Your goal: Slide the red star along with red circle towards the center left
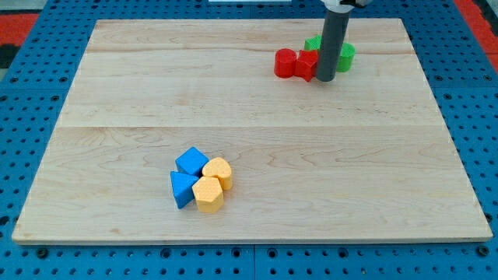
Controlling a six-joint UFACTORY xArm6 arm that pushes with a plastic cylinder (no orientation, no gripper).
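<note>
My tip (324,80) touches the red star's (306,65) right edge, red circle (285,63) beyond, green blocks (342,54) behind: set to push left across the desk (233,101). No gripper here.

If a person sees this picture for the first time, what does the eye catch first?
First, my tip, the end of a dark rod at the view's top right, set against the red star, with the red circle just left and green blocks behind. Next, a tight cluster of two blue blocks and two yellow blocks near the view's bottom centre-left.
</note>
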